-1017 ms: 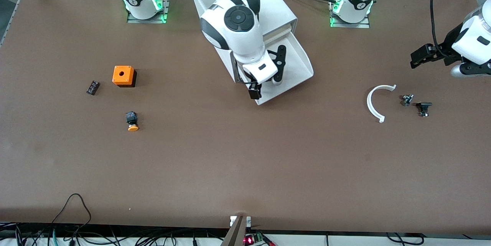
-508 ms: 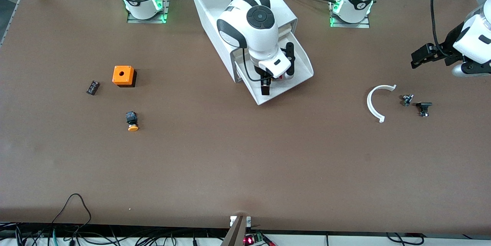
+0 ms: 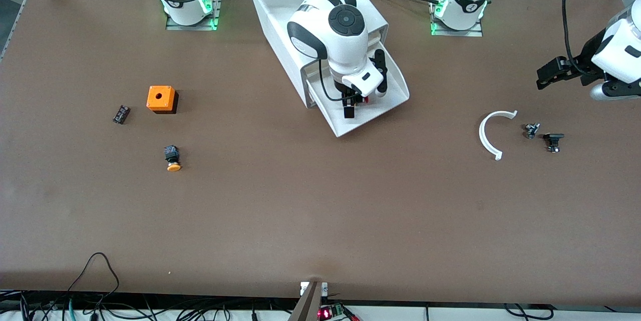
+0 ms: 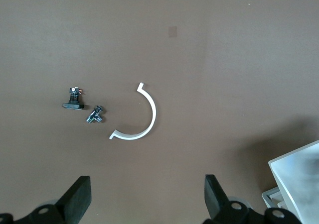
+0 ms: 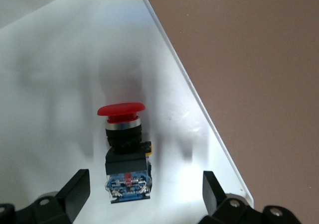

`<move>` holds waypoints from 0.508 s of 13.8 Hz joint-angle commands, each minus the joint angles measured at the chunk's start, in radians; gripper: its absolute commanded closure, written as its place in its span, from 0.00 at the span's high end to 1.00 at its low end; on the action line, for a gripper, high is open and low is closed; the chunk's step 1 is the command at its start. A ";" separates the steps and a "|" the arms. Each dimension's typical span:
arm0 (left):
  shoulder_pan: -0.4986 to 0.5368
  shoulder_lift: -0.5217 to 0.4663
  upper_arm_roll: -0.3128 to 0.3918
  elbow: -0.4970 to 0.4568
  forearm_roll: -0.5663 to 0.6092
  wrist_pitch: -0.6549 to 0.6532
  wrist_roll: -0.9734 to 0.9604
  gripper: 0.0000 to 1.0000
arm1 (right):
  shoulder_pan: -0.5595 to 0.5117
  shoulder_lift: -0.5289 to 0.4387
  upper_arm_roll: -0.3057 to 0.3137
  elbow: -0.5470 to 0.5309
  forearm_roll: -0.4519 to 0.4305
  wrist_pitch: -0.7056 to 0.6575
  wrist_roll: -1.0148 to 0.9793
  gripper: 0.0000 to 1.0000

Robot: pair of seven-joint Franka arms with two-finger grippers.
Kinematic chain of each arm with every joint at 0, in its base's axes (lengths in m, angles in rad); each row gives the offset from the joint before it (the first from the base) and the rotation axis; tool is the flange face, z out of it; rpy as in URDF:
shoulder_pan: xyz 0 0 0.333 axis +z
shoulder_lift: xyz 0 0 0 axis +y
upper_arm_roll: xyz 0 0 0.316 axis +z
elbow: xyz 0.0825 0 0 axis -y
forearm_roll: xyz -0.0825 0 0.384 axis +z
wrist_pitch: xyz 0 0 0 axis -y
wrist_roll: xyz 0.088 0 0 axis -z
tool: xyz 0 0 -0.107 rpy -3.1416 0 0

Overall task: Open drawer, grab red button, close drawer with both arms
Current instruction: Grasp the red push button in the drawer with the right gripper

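Note:
The lowest drawer (image 3: 393, 85) of the white cabinet (image 3: 280, 20) stands pulled open. The red-capped button (image 5: 124, 149) lies on its side on the drawer floor (image 5: 50, 84), with its blue-black body between my right gripper's fingers (image 5: 75, 194). My right gripper (image 5: 144, 196) is open and hangs low inside the drawer, over the button. In the front view the right gripper (image 3: 353, 105) hides most of the button (image 3: 367, 101). My left gripper (image 3: 543, 76) is open and empty, and waits in the air over the left arm's end of the table. It shows the same in its wrist view (image 4: 148, 199).
An orange box (image 3: 161, 98), an orange-capped button (image 3: 172, 157) and a small black part (image 3: 120, 114) lie toward the right arm's end. A white curved piece (image 3: 488, 135) and two small dark parts (image 3: 531, 130) (image 3: 553, 140) lie under the left gripper.
My right gripper has moved from the drawer's front edge into the open drawer and come down around the red button. The left arm has not moved.

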 commanded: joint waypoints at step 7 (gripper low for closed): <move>0.001 0.010 -0.005 0.027 0.011 -0.014 -0.012 1.00 | -0.012 0.049 0.038 0.029 -0.041 -0.017 -0.002 1.00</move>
